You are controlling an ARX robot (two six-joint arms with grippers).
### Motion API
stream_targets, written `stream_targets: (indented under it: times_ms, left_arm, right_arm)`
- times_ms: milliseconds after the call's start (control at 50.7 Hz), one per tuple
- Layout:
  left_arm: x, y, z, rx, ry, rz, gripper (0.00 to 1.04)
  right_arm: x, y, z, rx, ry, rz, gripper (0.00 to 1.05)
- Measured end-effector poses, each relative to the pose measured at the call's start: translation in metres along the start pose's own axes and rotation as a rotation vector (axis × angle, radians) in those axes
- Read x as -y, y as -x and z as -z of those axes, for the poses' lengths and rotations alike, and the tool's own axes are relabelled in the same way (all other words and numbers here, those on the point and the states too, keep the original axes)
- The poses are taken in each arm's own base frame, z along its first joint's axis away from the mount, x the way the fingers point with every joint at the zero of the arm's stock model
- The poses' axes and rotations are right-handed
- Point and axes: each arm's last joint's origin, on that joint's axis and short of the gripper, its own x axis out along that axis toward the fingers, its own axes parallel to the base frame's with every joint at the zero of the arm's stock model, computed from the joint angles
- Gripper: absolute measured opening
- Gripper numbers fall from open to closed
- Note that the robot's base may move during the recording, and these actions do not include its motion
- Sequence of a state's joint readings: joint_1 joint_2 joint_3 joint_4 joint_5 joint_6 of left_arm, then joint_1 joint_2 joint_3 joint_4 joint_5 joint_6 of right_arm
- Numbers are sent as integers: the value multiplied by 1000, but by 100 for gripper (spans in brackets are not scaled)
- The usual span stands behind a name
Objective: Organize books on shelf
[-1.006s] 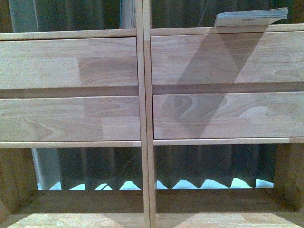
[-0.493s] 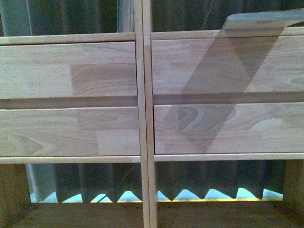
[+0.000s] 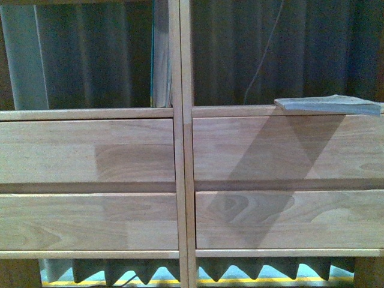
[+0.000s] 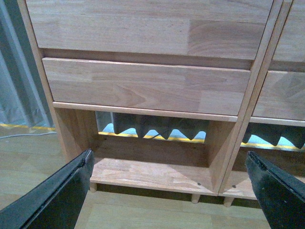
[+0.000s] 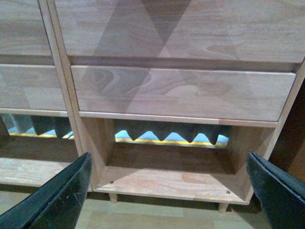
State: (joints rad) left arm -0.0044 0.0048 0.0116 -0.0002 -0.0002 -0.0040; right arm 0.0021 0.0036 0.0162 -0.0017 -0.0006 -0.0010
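A light-wood shelf (image 3: pixel 182 180) fills the front view, its central upright splitting two columns of plain drawer fronts (image 3: pixel 87 150). Right of that upright, a thin book (image 3: pixel 327 105) lies flat on the ledge above the top drawer, pale page edges facing out. Pressed against the upright's left side, in the open cubby above the drawers, more thin books (image 3: pixel 161 60) stand on end (their spines cannot be read). A dark pleated curtain (image 3: pixel 96 54) shows through the backless cubbies on both sides of the upright. In the wrist views, the left gripper (image 4: pixel 167 155) faces the bottom cubby left of the upright and the right gripper (image 5: pixel 169 155) the one to its right. Both are empty with jaws spread wide, their black fingers (image 4: pixel 57 195) clear of the wood.
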Motion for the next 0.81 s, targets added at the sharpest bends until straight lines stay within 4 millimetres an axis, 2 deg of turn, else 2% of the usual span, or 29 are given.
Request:
stream_targets:
  times_ms: [118,158,237,315,414,493,572,690,808]
  left_arm:
    - [0,0,0,0,0,0,98]
    - [0,0,0,0,0,0,98]
    - [0,0,0,0,0,0,98]
    - [0,0,0,0,0,0,98]
    - [0,0,0,0,0,0,98]
    - [0,0,0,0,0,0,98]
    - [0,0,0,0,0,0,98]
    - [0,0,0,0,0,0,98]
    - [0,0,0,0,0,0,98]
  right_arm:
    - [2,-4,-7,-114,-77,-199,98]
    - [2,-8,-17,-111,-126,-238,98]
    - [1,-26,-61,-20,-239,-290,98]
    - [-4,-62,-107,82,-363,-309,98]
    - [-11,-111,-133,92,-528,-336,98]
    - [-12,-150,-135,37,-684,-308,98]
    - [-11,-187,-128,-14,-856,-252,98]
    - [-11,-227,-111,-49,-1031,-170,98]
    - [-12,-253,-98,-59,-1137,-111,98]
